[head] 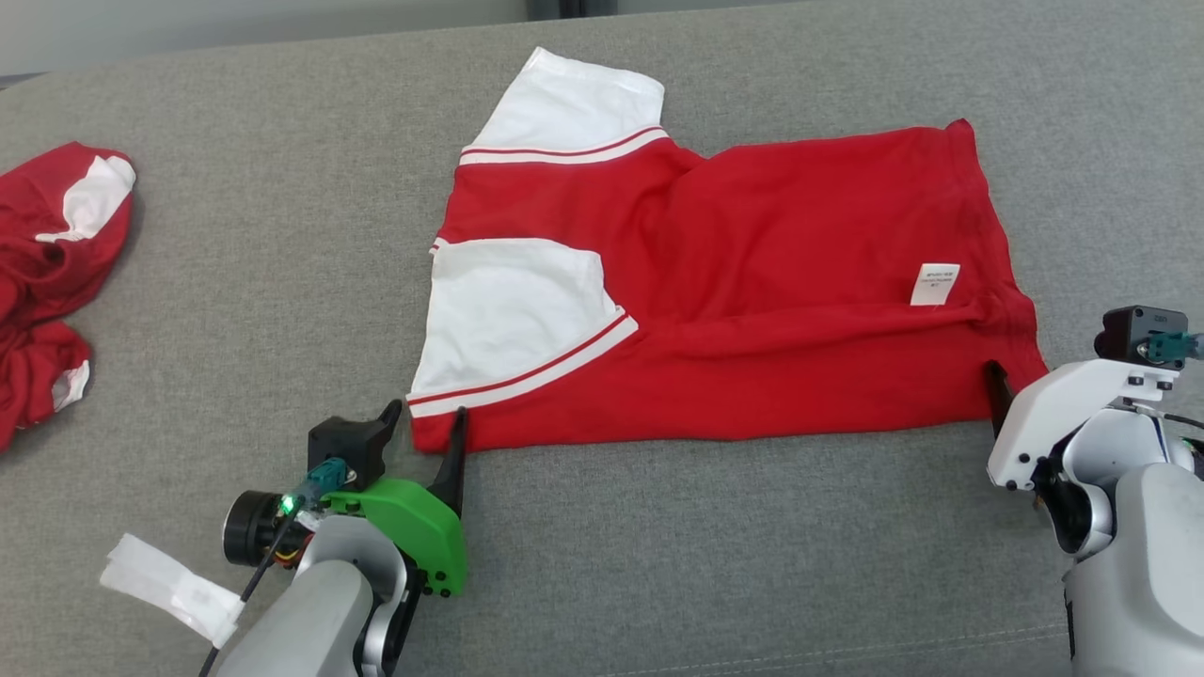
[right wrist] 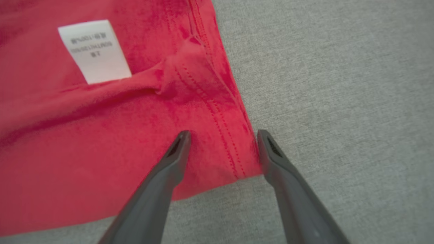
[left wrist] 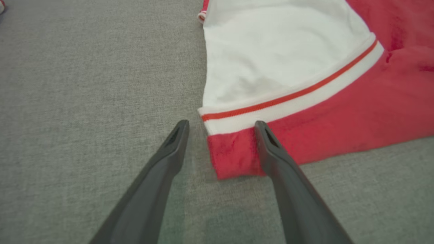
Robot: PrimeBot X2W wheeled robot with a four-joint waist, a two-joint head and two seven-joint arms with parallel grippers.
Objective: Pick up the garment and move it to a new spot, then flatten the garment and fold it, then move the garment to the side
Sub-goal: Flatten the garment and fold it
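1. The red short-sleeved garment with white sleeves (head: 715, 282) lies flat in the middle of the grey woven fabric surface (head: 658, 545), sleeves to the left and hem to the right.
2. The left gripper (left wrist: 221, 125) sits at the garment's near left corner with its fingers spread. 1 finger is over the grey fabric just left of the corner, the other over the red cloth below the striped sleeve band.
3. The right gripper (right wrist: 223, 134) sits at the near right corner, also spread. 1 finger is over the red cloth, the other at the stitched hem edge.
4. Neither gripper pinches anything. Whether the fingertips touch the cloth cannot be told.
5. Bare grey fabric runs along the garment's near edge and to the right of its hem.
6. A second, crumpled red and white garment (head: 47, 273) lies well apart at the far left, cut off by the head view's edge.
7. In the head view a white wrist housing hides 1 right finger.
8. The print on the small white label (head: 935, 284) is too small to read.
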